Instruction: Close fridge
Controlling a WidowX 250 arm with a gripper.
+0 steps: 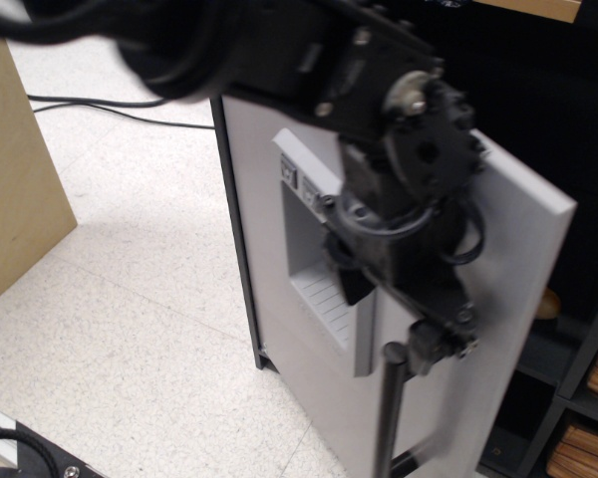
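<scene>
Pincer [441,344] sits low on the black arm, right against the front face of the fridge door [518,249], just beside the top end of the bar handle [387,418]. Its fingers are blurred and dark against the arm body; cannot tell whether it is released or clenched, nor whether it truly touches the handle.

Fridge [241,269] stands on the speckled white floor [130,299], which serves here as the bench, toward its far right part. Black body shows as a thin dark edge on the door's left side. Door is light grey, flat, partly ajar: its right edge stands clear of the dark interior behind it. Dispenser recess [314,279] is moulded into the door's left half, with a ribbed tray at its base.

Arm [399,179] crosses the door from upper left, motion-blurred at the top.

Wooden panel [15,179] at the left edge. Black cable [110,110] lies across the floor at the far side. Shelf unit [588,398] at the right edge, a yellowish item inside the fridge half hidden by the door.
</scene>
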